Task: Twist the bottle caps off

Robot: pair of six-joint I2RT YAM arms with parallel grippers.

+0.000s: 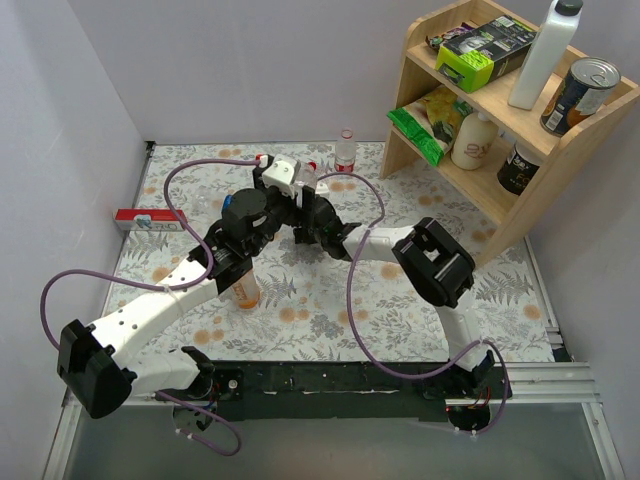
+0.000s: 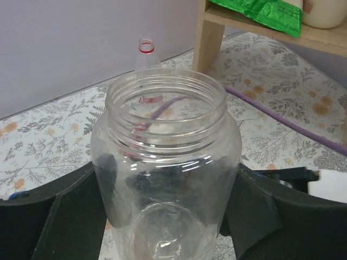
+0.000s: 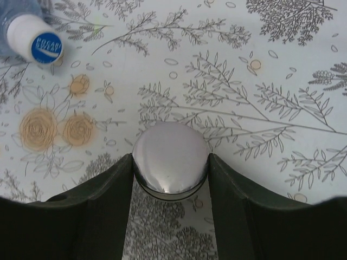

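The right gripper (image 3: 171,162) pinches the silver-white cap (image 3: 171,149) over the floral cloth (image 3: 255,49); a slack pinch could drop it (it would roll). The left gripper (image 2: 168,208) clamps the squat clear bottle (image 2: 165,135), mouth open; overtightening might buckle it. Farther off, the bluish-white cap (image 3: 39,43) seems to read "POCARI".

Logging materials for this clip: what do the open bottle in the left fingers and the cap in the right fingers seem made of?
The bottle looks like clear, glossy plastic: see-through walls, moulded neck threads. The cap is silvery, smooth and shiny with soft reflections; metal or metallised plastic, cannot tell.
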